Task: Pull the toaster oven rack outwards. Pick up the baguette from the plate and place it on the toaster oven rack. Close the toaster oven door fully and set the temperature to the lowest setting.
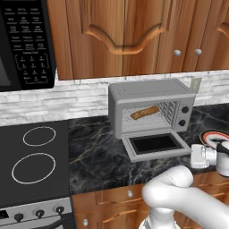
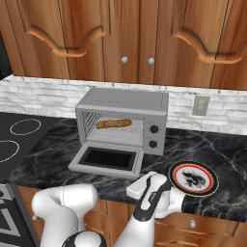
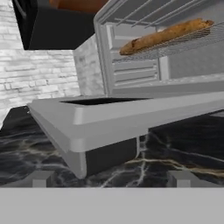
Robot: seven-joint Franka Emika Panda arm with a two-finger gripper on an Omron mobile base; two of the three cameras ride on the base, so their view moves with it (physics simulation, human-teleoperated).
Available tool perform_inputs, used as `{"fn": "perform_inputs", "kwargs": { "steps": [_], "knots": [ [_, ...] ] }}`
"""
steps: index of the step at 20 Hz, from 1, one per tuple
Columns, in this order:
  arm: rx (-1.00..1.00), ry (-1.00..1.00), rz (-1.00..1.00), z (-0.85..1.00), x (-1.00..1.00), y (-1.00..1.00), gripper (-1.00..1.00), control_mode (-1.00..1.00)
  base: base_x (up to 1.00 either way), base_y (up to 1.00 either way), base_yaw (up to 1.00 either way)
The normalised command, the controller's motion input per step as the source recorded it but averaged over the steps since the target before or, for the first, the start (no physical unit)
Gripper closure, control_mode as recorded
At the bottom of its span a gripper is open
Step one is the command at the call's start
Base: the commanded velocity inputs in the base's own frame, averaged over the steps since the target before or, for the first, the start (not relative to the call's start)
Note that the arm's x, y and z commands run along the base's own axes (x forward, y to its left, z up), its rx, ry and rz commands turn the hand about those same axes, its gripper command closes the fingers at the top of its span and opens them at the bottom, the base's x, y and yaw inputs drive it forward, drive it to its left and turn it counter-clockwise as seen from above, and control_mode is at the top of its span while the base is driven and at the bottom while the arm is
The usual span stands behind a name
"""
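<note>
Baguette [image 1: 144, 112] on rack [image 1: 147, 120] in toaster oven [image 1: 152, 91], plate [image 2: 193, 178] right

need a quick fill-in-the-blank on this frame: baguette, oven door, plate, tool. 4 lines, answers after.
1. The baguette lies on the toaster oven rack, no longer on the ____.
2. The toaster oven door hangs ____, not yet closed.
3. The plate sits on the counter to the ____ of the toaster oven in the right base view.
4. The tool, low in front of the door, has its jaws ____.

Missing words: plate; open; right; open
</note>
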Motion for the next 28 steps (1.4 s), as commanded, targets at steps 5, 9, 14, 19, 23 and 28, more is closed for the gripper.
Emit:
{"fn": "perform_inputs", "kwargs": {
  "steps": [5, 9, 14, 19, 23, 28],
  "knots": [
    [0.17, 0.0, 0.09, 0.07, 0.0, 0.27, -1.0, -1.0, 0.0, 0.0, 0.0],
    [0.12, 0.06, 0.15, 0.29, 0.0, 0.66, -1.0, -1.0, 0.0, 0.0, 0.0],
    [0.06, 0.0, 0.13, 0.29, 0.0, 1.0, -1.0, -1.0, 0.0, 0.0, 0.0],
    [0.02, -0.02, 0.06, 0.22, 0.0, 1.0, -1.0, -1.0, 0.0, 0.0, 0.0],
    [0.0, -0.29, 0.0, 0.24, 0.0, 1.0, -1.0, -1.0, 0.0, 0.0, 0.0],
    [0.05, -0.4, -0.06, 0.55, 0.01, 1.0, -1.0, -1.0, 0.0, 0.0, 0.0]
  ]
}}
